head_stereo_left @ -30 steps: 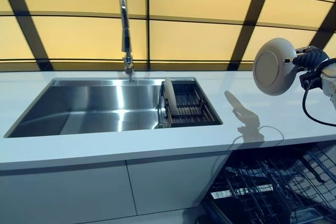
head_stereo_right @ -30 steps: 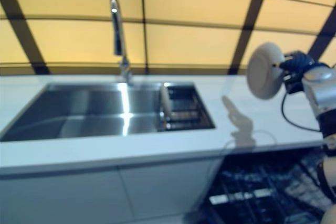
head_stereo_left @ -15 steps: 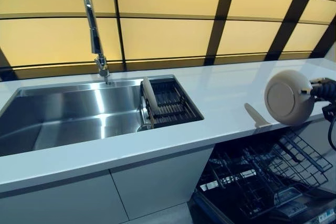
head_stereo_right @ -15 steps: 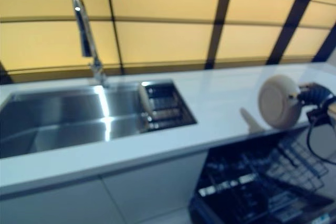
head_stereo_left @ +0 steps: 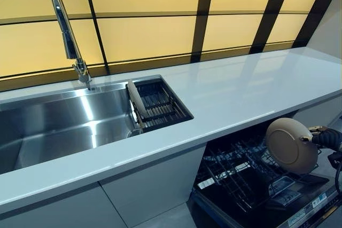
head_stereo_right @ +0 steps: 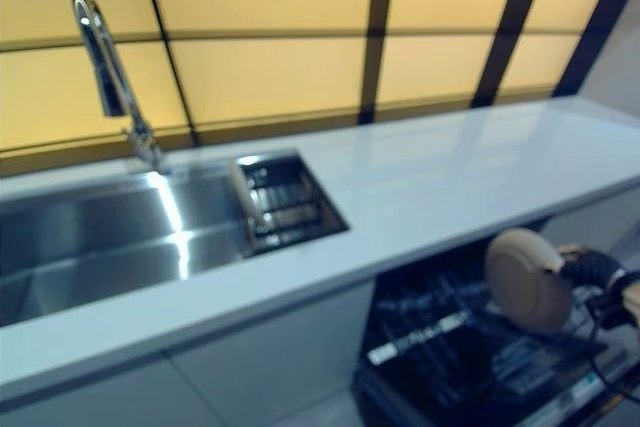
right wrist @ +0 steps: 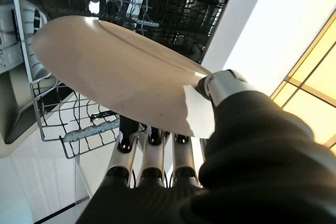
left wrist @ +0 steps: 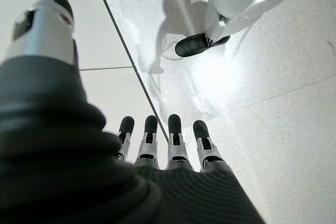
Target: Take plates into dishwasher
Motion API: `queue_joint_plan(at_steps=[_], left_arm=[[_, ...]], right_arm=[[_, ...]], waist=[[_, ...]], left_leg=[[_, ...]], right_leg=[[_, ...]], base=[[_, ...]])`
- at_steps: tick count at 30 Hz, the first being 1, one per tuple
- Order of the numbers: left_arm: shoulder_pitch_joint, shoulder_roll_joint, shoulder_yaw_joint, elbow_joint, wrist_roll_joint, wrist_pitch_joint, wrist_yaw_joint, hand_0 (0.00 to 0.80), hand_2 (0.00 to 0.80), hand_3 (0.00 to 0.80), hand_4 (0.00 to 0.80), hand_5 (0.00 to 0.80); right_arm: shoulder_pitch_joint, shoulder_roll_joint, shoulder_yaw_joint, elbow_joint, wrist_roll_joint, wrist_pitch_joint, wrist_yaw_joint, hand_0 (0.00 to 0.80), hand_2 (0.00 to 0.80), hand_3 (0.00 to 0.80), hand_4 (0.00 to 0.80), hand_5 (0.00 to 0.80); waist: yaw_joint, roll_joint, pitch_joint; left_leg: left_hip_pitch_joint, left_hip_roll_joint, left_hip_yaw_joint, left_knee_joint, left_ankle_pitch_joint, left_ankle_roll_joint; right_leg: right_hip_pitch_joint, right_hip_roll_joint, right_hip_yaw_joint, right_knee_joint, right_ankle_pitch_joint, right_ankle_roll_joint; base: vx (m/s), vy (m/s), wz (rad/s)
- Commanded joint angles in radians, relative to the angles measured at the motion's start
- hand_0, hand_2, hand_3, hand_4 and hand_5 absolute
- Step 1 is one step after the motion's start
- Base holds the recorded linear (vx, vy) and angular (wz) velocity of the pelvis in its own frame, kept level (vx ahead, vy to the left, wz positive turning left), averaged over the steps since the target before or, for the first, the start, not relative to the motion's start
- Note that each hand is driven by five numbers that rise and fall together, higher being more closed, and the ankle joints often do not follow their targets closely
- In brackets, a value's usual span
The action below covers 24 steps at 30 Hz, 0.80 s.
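A round beige ceramic plate (head_stereo_left: pixel 291 145) is pinched at its rim by the right hand (head_stereo_left: pixel 327 139), thumb on one face and fingers (right wrist: pixel 149 148) beneath the other, and is held on edge above the pulled-out dark wire dishwasher rack (head_stereo_left: pixel 243 172). Directly below and ahead of that hand the rack's tines appear empty, so the first plate is judged not yet seated; lowering it into a slot remains. Open room is seen under the plate, but the rack's raised wire side (right wrist: pixel 68 124) and the white countertop edge (head_stereo_left: pixel 235 126) just above are edges to be cleared. Farther from the hand, a second pale plate (head_stereo_left: pixel 137 100) stands in the dark drying rack (head_stereo_left: pixel 160 105) inside the steel sink (head_stereo_left: pixel 64 126), left to be fetched. The left hand (left wrist: pixel 163 145) hangs over the floor, fingers straight, nothing held.
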Motion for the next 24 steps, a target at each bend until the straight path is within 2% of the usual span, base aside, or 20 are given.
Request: queue_joint_plan(at_steps=[1,7,15,24], left_arm=[[-0.047,0.064,0.028,0.042,0.019,-0.015,-0.007,0.000,0.000,0.000,0.000,0.000],[-0.049,0.063,0.036,0.018,0.032,0.004,-0.016,0.000,0.000,0.000,0.000,0.000],[-0.053,0.043,0.019,-0.031,0.030,0.025,0.000,0.000,0.000,0.000,0.000,0.000],[-0.052,0.034,0.005,-0.051,0.034,0.038,0.005,0.000,0.000,0.000,0.000,0.000]], right_arm=[[-0.033,0.042,-0.042,-0.020,-0.027,-0.055,0.007,0.800,0.800,0.800,0.800,0.800],[-0.004,0.144,-0.006,-0.067,-0.068,-0.055,0.012,0.800,0.800,0.800,0.800,0.800],[0.015,0.234,0.066,-0.084,-0.136,-0.053,0.034,0.800,0.800,0.800,0.800,0.800],[0.000,0.283,0.127,-0.079,-0.169,-0.061,0.031,0.800,0.800,0.800,0.800,0.800]], waist=[[0.044,-0.049,0.000],[0.046,-0.041,0.010],[0.060,-0.032,0.018],[0.074,-0.026,0.024]], left_leg=[[0.052,-0.032,0.008,0.004,-0.076,0.042],[0.053,-0.032,0.006,0.004,-0.074,0.043],[0.051,-0.036,0.001,0.004,-0.073,0.046],[0.051,-0.039,-0.007,0.004,-0.072,0.048]], right_leg=[[-0.028,-0.029,0.006,0.015,0.052,0.065],[-0.028,-0.029,0.002,0.016,0.050,0.066],[-0.026,-0.032,-0.009,0.016,0.048,0.066],[-0.021,-0.035,-0.020,0.014,0.046,0.066]], base=[[0.000,0.000,0.00],[0.000,0.000,0.00],[0.000,0.000,0.00],[0.000,0.000,0.00]])
